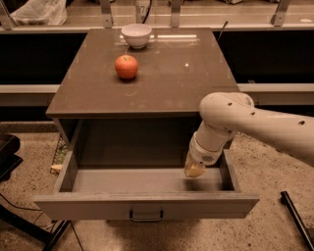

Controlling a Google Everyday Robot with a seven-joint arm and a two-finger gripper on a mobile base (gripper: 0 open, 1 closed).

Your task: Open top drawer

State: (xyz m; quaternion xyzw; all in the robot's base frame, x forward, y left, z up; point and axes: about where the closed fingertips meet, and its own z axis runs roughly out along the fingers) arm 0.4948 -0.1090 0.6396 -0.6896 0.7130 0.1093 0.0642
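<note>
In front of the brown cabinet, the top drawer stands pulled well out toward me. Its flat grey front is lowest in view, with a small dark loop handle at the centre, and the deep grey box is open to sight. The white arm reaches in from the right and bends down over the drawer's right side. The gripper, a pale yellowish tip below a white wrist, hangs inside the box near the right wall, just above the drawer floor. I cannot tell whether it is open or closed, and I see nothing in its hold.

The cabinet top is a smooth brown slab with faint light reflections. A red apple sits left of centre on it. A white bowl stands behind the apple near the back edge, well apart from it.

Behind the cabinet a pale shelf runs across the room, with a crumpled plastic bag at its left end. The floor is speckled stone. A black rod lies on it at the lower right. A dark object and thin cables sit at the left.
</note>
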